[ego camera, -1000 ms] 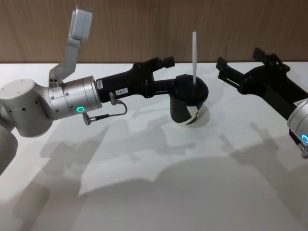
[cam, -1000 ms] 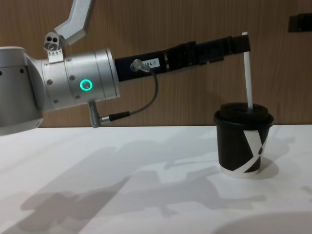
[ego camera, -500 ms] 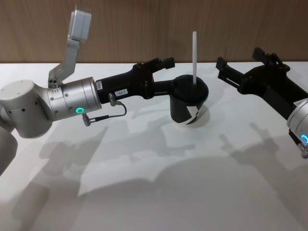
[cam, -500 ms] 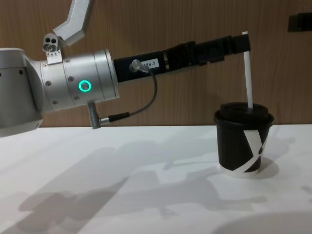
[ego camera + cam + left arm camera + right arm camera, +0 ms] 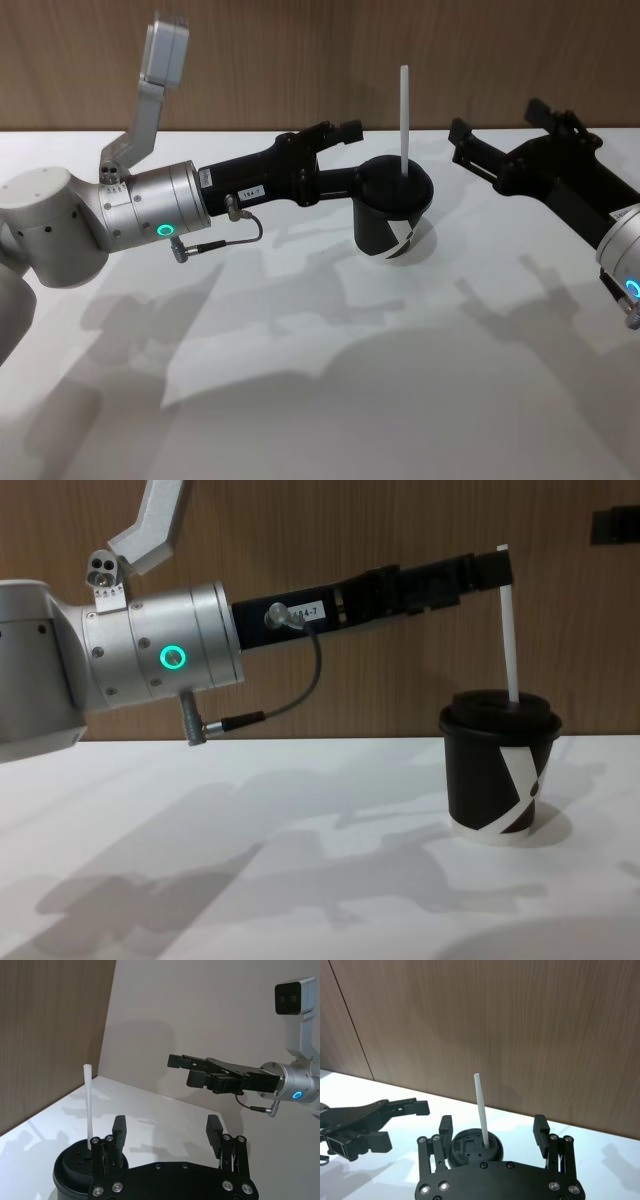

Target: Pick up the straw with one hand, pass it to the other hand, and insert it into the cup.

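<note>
Head: straw (image 5: 403,110) upright in cup (image 5: 392,215) on table (image 5: 300,400), left gripper (image 5: 352,152) fingers apart just left of it, right gripper (image 5: 462,142) parted well right, chest: straw (image 5: 509,630) leans slightly, wrists: both grippers spread, nothing held.

Right gripper (image 5: 492,1132) w/ fingers spread wide, nothing btwn them. Beyond it: cup (image 5: 472,1147) on white table (image 5: 600,1147), straw (image 5: 482,1110) standing in lid, slightly tilted. Left gripper (image 5: 420,1106) off to one side, apart from cup. Wood-panel wall (image 5: 520,1025) behind.
</note>
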